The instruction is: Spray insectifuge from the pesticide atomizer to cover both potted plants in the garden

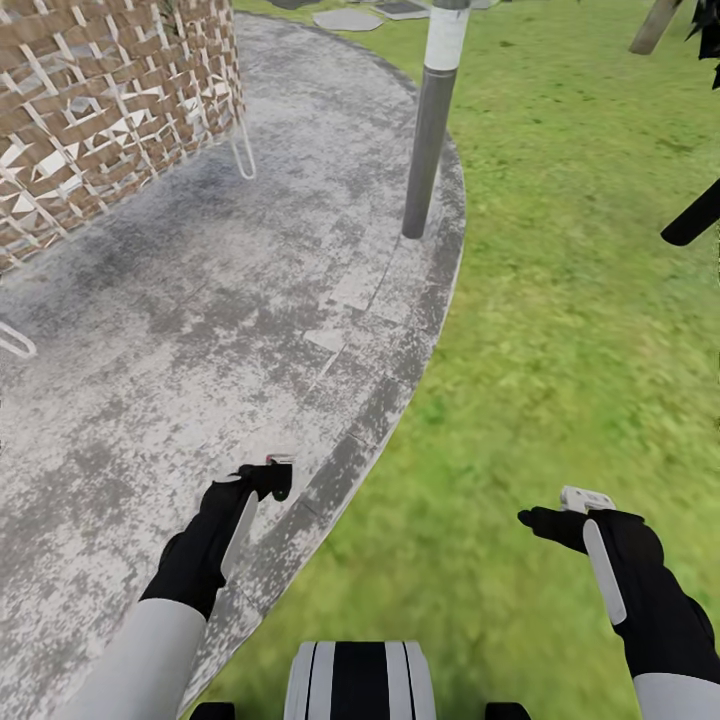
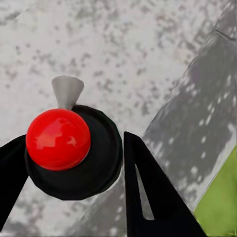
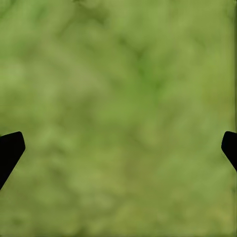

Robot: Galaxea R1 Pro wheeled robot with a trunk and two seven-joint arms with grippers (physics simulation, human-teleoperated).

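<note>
At the far left of the head view stands one brown woven lattice structure (image 1: 110, 100) with thin pale wire legs, resting on the mottled grey paving (image 1: 150, 350). The paving sweeps in a curve, its darker grey kerb edge (image 1: 400, 370) running from the top centre down toward the robot's base (image 1: 360, 682). One dark grey bollard post with a white band (image 1: 432, 120) stands upright just inside that kerb.

The left arm reaches forward and low over the paving, its black forearm angled slightly inward, ending in the left gripper (image 1: 268, 480) near the kerb. In the left wrist view, the left gripper (image 2: 74, 187) has two black fingers (image 2: 148, 192) standing apart, and between them sits a glossy red ball on a black round mount (image 2: 58, 139) with a small grey cone above it; I cannot tell whether the fingers press on it.

Right of the kerb lies the green lawn of the garden (image 1: 580, 350), wide and unobstructed. The right arm stretches forward over the grass, its right gripper (image 1: 560, 515) pointing inward. In the right wrist view, the right gripper (image 3: 118, 148) has its two black fingertips (image 3: 10, 148) spread wide with blurred grass between them, holding nothing.

At the upper right edge, one slanted brownish trunk (image 1: 655, 25) and dark leaf shapes (image 1: 695, 215) intrude. A few grey stepping stones (image 1: 348, 18) lie at the top.
</note>
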